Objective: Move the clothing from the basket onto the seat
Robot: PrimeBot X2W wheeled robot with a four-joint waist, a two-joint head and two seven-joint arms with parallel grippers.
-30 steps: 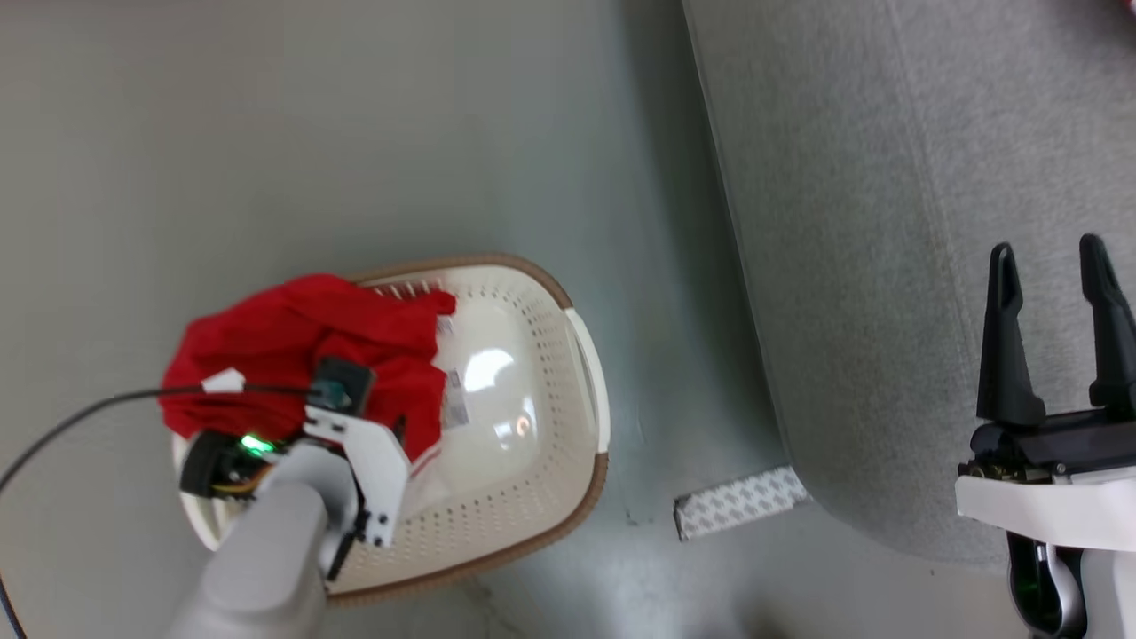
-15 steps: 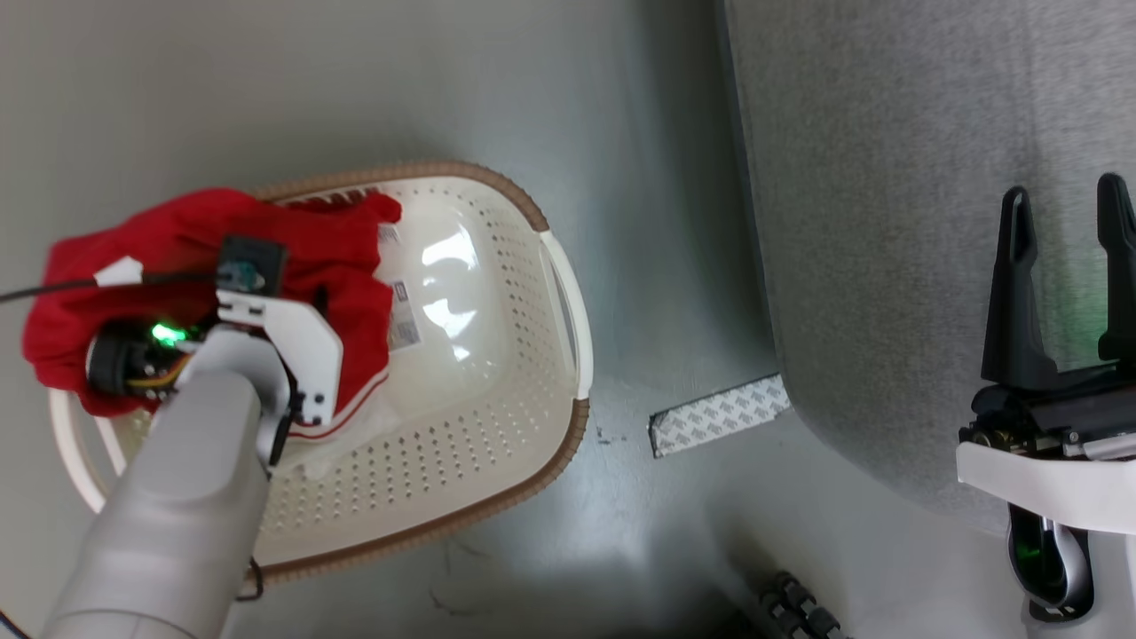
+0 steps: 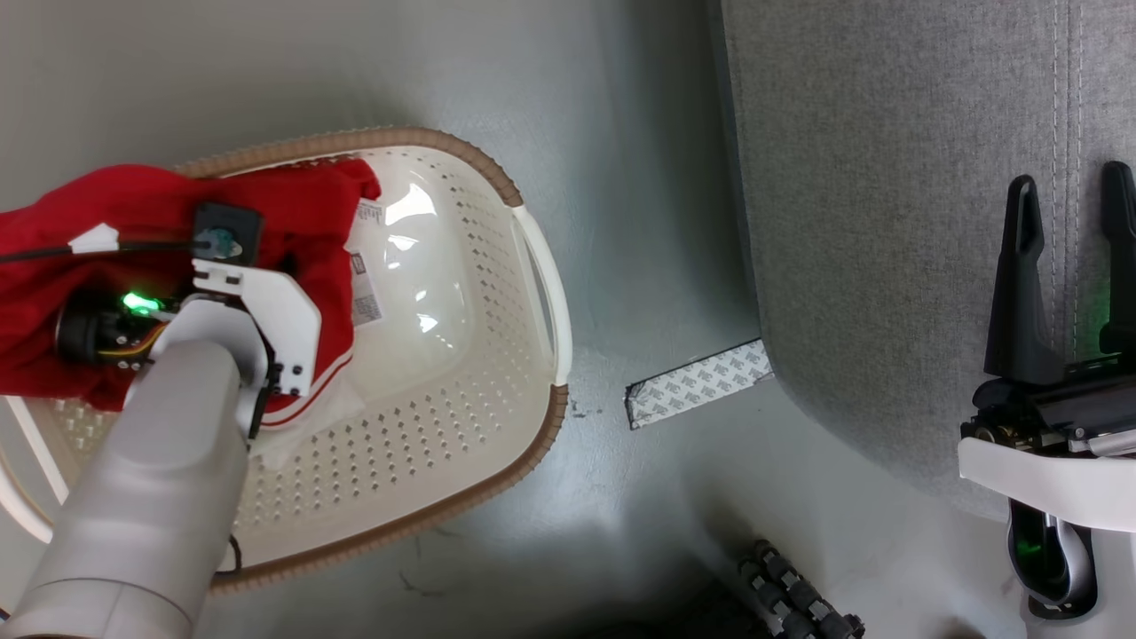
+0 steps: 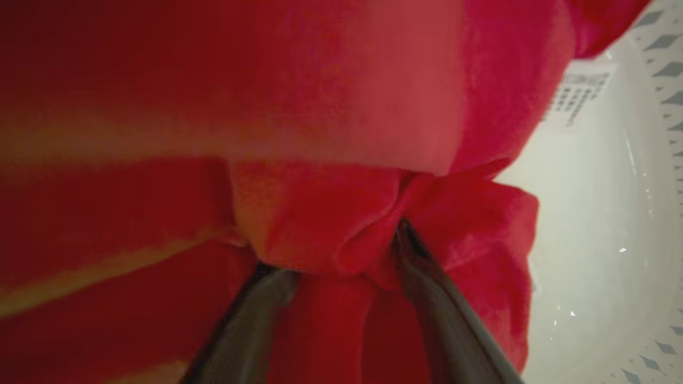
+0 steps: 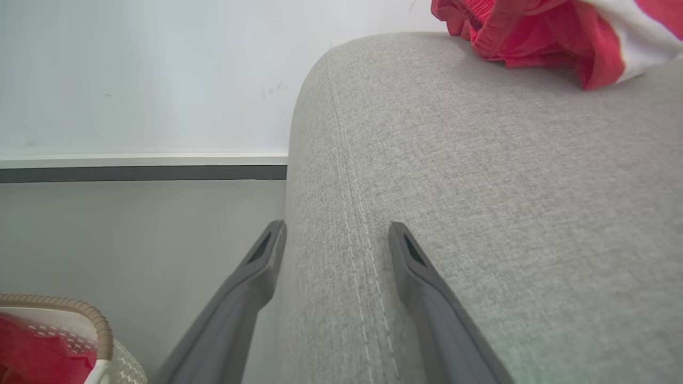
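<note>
The cream-white basket [image 3: 461,417] with its brown rim stands on the floor at the left of the head view. Red clothing [image 3: 106,222] bulges over its far left corner, with a white-striped hem hanging down into it. My left gripper [image 4: 333,250] is closing on a bunched fold of that clothing [image 4: 320,122]; in the head view my wrist covers its fingers. The right gripper [image 3: 1069,182] hovers open above the light-grey seat [image 3: 887,177], near its long seam [image 5: 355,224]. Another red garment [image 5: 533,32] lies farther along the seat [image 5: 507,186].
A grey-and-white patterned strip [image 3: 697,386] lies on the floor between basket and seat. A black ribbed part [image 3: 799,603] shows at the bottom edge. A black cable [image 3: 35,253] runs left from my left wrist. A white wall with a dark skirting [image 5: 144,170] stands behind the seat.
The whole head picture has shifted, so the camera moved. My left gripper has begun to close on the red clothing, and more of the striped hem hangs out. The right gripper stays open.
</note>
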